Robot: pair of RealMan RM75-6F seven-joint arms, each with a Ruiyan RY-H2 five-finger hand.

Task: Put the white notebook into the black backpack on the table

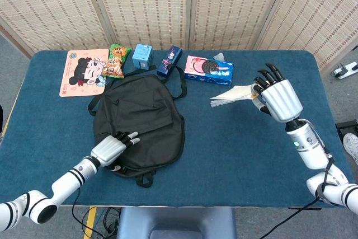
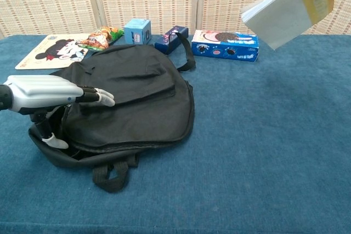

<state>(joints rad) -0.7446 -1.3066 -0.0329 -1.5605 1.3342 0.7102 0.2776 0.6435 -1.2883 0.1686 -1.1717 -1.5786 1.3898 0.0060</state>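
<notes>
head view | right hand grips white notebook aloft near table's right edge, awaiting opening | left hand, fingers apart, on black backpack near front edge, likely to open it

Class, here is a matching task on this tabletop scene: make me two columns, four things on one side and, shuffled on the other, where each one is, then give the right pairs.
Things
1. white notebook
2. left hand
3. cookie box
4. cartoon pad

Places
A. far left corner of the table
B. on the black backpack
C. held up in the right hand
D. flat at the table's back edge, right of the backpack

Pairs: 1-C, 2-B, 3-D, 4-A
</notes>
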